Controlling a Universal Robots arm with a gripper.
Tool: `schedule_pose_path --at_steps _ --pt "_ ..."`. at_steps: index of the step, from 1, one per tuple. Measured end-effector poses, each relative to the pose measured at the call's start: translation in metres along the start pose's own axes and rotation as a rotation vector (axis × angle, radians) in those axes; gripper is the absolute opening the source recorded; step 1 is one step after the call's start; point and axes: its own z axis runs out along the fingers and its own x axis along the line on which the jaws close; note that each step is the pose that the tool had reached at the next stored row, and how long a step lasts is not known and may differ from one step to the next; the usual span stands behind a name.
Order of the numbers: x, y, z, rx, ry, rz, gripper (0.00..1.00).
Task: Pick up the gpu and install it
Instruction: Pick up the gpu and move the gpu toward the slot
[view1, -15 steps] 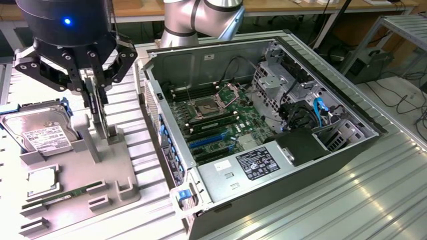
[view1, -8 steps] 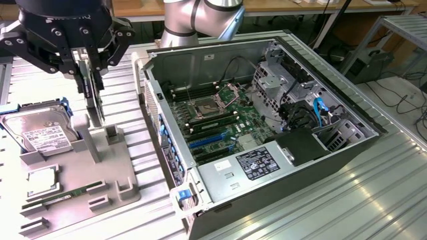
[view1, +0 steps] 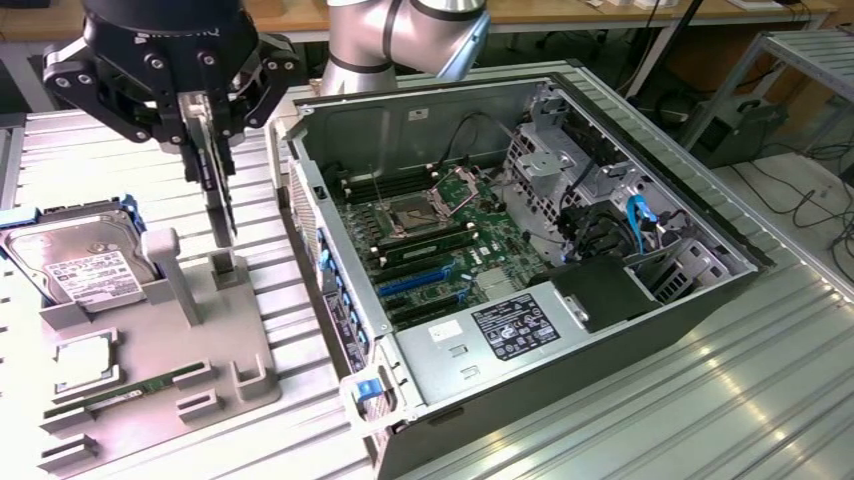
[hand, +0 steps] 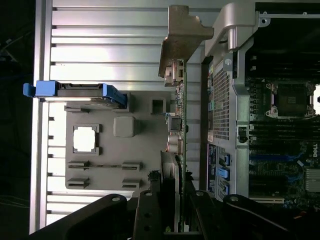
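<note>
A black robot gripper (view1: 200, 118) sits in the upper left of the exterior view. Its fingers are closed on the top edge of the gpu (view1: 218, 190). The card hangs edge-on and upright from the gripper, over a grey fixture tray (view1: 200, 330) in the left half of that view. Its lower end is right at a slotted post (view1: 224, 268) on the tray; I cannot tell whether the two touch.

A silver hard drive (view1: 80, 268) with a white label stands in blue rails at the left edge. Lower left, a square processor chip (view1: 83, 362) and a narrow RAM stick (view1: 118, 393) lie in recesses on the tray.

An open computer case (view1: 694, 300) takes up the centre and right, showing its motherboard (view1: 441, 240) and a power supply (view1: 501, 325).

In the wrist view, the gpu (hand: 181, 125) appears as a thin edge running out from the gripper (hand: 175, 200), with its silver metal bracket (hand: 182, 35) at the far end.
</note>
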Motion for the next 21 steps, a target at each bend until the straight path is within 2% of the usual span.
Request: schedule_pose_path --at_steps 8,21 --pt "-0.008 -0.0001 -0.0002 0.0 0.0 0.0 0.27" --pt "-0.027 -0.0005 -0.0004 0.0 0.0 0.0 0.27"
